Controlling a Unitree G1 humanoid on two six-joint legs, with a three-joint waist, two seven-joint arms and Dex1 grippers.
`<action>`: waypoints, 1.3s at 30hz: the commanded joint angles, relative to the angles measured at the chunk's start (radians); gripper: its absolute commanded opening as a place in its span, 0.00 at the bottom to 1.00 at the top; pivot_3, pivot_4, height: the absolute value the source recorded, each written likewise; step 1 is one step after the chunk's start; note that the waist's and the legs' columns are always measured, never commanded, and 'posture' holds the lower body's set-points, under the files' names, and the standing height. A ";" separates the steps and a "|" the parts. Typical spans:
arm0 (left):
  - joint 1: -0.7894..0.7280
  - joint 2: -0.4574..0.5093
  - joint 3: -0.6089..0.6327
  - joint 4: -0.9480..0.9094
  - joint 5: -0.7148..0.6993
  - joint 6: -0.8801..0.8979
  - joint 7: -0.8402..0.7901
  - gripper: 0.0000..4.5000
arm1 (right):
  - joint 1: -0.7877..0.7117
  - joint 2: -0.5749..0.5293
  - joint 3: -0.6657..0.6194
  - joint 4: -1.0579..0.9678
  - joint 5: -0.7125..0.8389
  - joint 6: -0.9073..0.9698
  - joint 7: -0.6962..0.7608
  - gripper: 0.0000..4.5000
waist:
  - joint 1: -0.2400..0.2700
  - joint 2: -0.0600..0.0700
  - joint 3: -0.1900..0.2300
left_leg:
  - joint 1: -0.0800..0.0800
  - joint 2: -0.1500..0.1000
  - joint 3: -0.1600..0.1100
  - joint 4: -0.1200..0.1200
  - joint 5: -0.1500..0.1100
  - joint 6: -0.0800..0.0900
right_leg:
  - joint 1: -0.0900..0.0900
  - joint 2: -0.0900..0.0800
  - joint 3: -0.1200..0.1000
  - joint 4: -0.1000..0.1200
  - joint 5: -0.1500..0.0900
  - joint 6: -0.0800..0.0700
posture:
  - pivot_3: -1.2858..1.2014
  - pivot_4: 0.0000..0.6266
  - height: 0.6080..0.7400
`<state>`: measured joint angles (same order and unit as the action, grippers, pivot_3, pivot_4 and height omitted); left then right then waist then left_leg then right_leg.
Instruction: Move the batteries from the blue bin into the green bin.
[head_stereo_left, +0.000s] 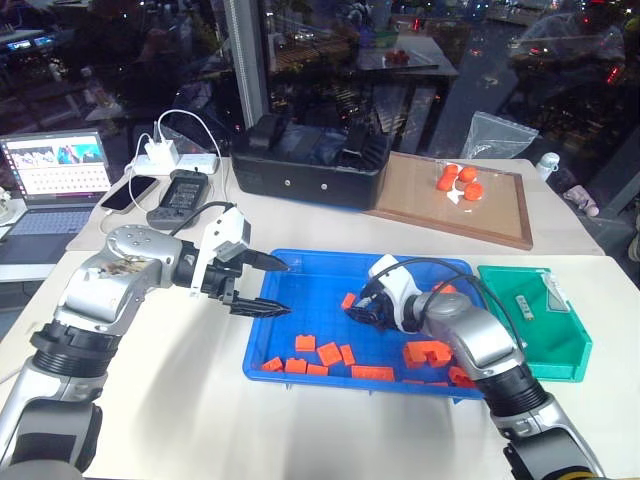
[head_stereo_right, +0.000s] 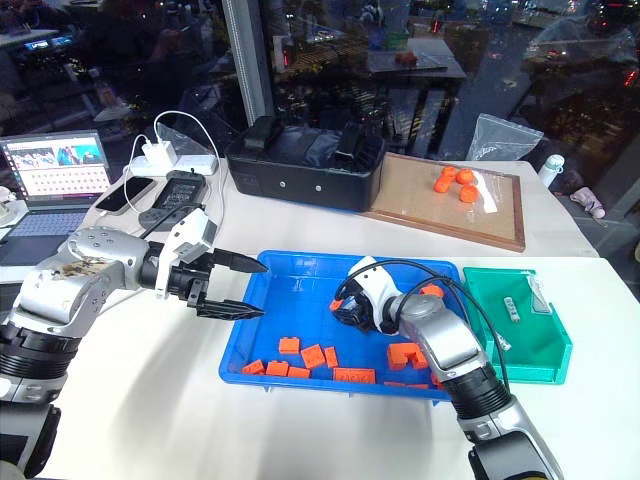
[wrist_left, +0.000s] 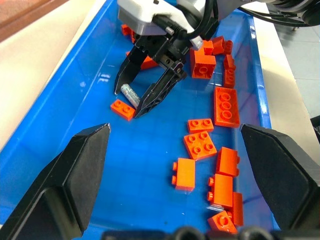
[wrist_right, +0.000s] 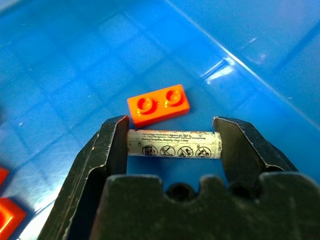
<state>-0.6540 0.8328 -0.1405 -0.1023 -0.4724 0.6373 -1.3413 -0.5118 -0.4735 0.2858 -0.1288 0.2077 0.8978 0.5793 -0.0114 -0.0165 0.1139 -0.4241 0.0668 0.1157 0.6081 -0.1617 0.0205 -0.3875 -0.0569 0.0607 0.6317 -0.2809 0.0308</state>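
right gripper (wrist_right: 170, 145) jaws clamp a battery (wrist_right: 174, 144) end to end on the blue bin (head_stereo_left: 310, 270) floor, left gripper (head_stereo_left: 272, 287) jaws apart; lift straight, clearing the adjacent orange brick (wrist_right: 158, 105).

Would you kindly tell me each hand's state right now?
Left hand: open, empty.
Right hand: closing around a battery in the blue bin.

blue bin (head_stereo_left: 300, 268): bright blue | bricks (wrist_left: 202, 145) inside blue bin: orange | battery (wrist_right: 175, 144) inside blue bin: silver-grey, dark printed symbols | green bin (head_stereo_left: 568, 345) beside blue bin: green | gripper fingers (wrist_right: 107, 150): black
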 joint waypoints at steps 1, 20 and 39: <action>-0.023 -0.007 0.016 -0.001 -0.001 -0.015 0.004 1.00 | -0.025 -0.062 -0.115 -0.110 0.040 0.024 0.030 0.55 | 0.000 0.000 0.000 | 0.000 0.000 0.000 0.000 0.000 0.000 | 0.000 0.000 0.000 0.000 0.000 0.000 | 0.52 0.24 0.98; -0.107 -0.118 -0.044 0.131 0.058 -0.110 -0.036 1.00 | 0.335 -0.524 -0.567 -0.078 0.042 -0.027 0.142 0.55 | 0.004 0.000 0.000 | 0.000 -0.001 -0.001 -0.001 0.000 0.000 | 0.001 -0.001 0.000 -0.001 0.000 0.000 | 0.52 0.24 0.98; -0.092 -0.195 0.102 0.161 0.078 -0.155 0.188 1.00 | 0.350 -0.616 -0.810 -0.097 0.193 -0.127 0.358 0.99 | 0.005 0.001 0.000 | 0.001 -0.001 -0.003 0.000 0.000 0.000 | 0.002 -0.001 0.001 -0.002 0.000 0.001 | 0.52 0.24 0.98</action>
<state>-0.7383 0.6417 -0.0944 0.0583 -0.3980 0.5241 -1.2083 -0.1823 -1.0892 -0.4488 -0.1803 0.3613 0.8399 0.8781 -0.0062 -0.0158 0.1139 -0.4232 0.0656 0.1129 0.6080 -0.1618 0.0207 -0.3853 -0.0576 0.0617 0.6298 -0.2811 0.0318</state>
